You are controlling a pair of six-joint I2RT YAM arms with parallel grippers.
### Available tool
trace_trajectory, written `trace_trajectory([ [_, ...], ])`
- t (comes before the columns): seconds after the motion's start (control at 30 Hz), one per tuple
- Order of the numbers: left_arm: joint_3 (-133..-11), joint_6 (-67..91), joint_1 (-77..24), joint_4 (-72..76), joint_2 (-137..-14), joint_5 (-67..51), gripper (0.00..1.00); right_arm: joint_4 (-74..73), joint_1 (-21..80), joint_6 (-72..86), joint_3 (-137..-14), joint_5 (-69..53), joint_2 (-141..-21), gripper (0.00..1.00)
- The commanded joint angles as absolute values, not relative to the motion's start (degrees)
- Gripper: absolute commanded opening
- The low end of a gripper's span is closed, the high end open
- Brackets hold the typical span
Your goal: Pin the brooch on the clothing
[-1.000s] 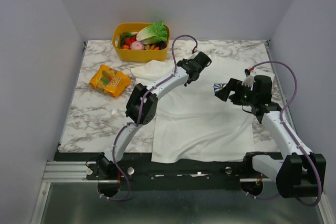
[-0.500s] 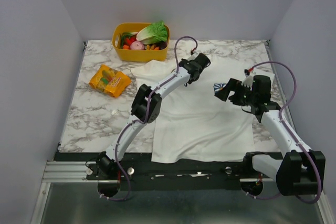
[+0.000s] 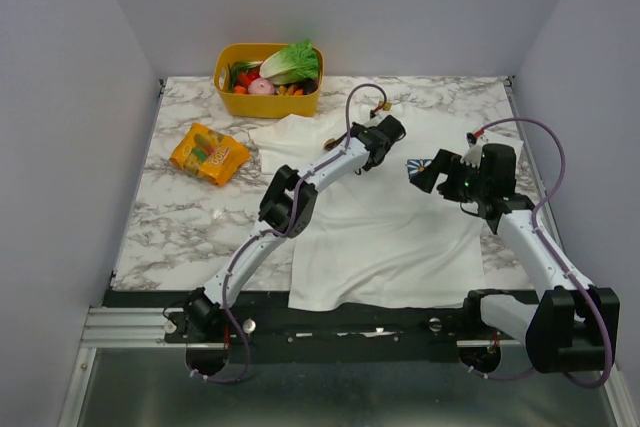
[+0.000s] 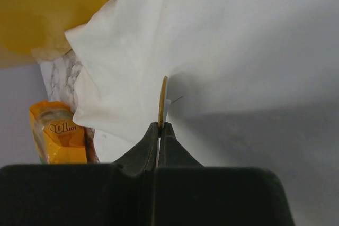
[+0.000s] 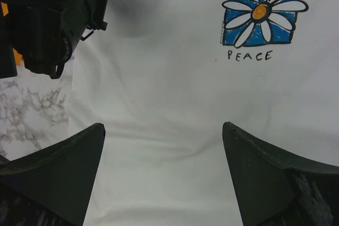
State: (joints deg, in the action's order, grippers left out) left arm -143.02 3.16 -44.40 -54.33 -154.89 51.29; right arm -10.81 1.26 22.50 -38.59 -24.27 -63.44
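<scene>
**Brooch (image 4: 162,101) held edge-on over the clothing (image 4: 238,51)**

My left end effector (image 4: 159,125) was shut tight on the gold disc, pinching only its lower rim. I judged that this grip left the thin pin (image 4: 177,99) on its 3 o'clock face free to meet the white fabric beneath. Seen from above, it hung over the garment's upper part, toward 12 o'clock. My right end effector (image 5: 164,130) stood wide and empty above the chest, with the blue flower print (image 5: 263,10) at 1 o'clock, probably ready to steady the cloth.

Both arms (image 3: 535,252) are showing white shells, black joints and looping purple cables (image 3: 362,86). The right gripper (image 5: 162,125) is showing black wedge-shaped fingers (image 5: 58,173).
</scene>
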Motion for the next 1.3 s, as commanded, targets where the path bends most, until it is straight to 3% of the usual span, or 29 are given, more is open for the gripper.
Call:
trace_trajectory([
  [0.0,-145.28,-1.30,-45.97,-54.76,-157.94,56.51,0.00,-11.95,0.88,22.76,-37.71,-23.46,-63.02,1.00],
  [0.5,-145.28,-7.64,-49.92,-50.10,-159.35,58.28,0.00,-12.74,0.88,23.20,-36.91,-22.50,-59.68,1.00],
  [0.93,-142.30,3.33,-48.61,-48.43,-150.48,41.14,0.00,-14.68,0.79,23.03,-37.79,-22.15,-54.76,1.00],
  [1.27,-143.53,11.15,-46.50,-56.33,-148.01,48.69,0.00,-15.47,0.79,22.85,-38.32,-22.06,-53.87,1.00],
])
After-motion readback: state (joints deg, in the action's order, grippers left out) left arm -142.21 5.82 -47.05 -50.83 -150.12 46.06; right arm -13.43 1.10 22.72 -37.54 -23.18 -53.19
